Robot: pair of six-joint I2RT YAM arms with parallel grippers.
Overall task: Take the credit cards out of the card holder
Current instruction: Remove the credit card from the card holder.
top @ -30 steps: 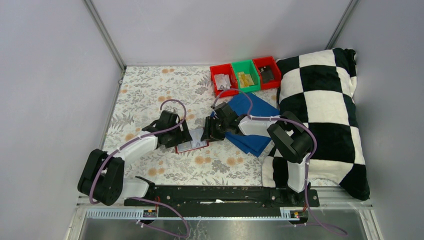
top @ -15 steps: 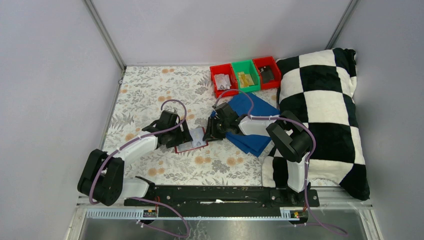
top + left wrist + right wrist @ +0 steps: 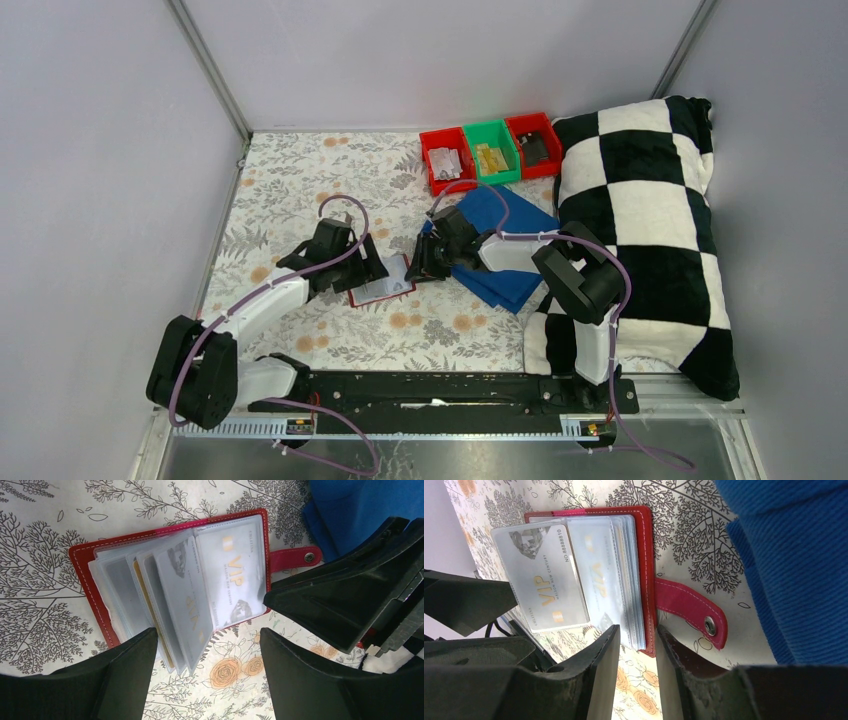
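The red card holder [image 3: 381,290] lies open on the floral cloth, its clear sleeves fanned out. A pale VIP credit card [image 3: 232,575] sits in the top sleeve, and a tan card edge [image 3: 144,592] shows between the sleeves behind it. My left gripper [image 3: 207,641] is open, just off the holder's near edge, holding nothing. My right gripper [image 3: 638,630] has closed narrowly on the holder's edge [image 3: 647,580] beside the strap tab [image 3: 689,607]. One finger is over the sleeves and the other is against the red cover.
Three small bins stand at the back: red [image 3: 445,162], green [image 3: 491,152] and red [image 3: 534,146], each with items inside. A folded blue cloth [image 3: 508,255] lies right of the holder. A black-and-white checked cushion [image 3: 650,220] fills the right side.
My right gripper's jaws have narrowed onto the holder's edge. The left arm has risen slightly, away from the holder, and the clear sleeves are still fanned up.
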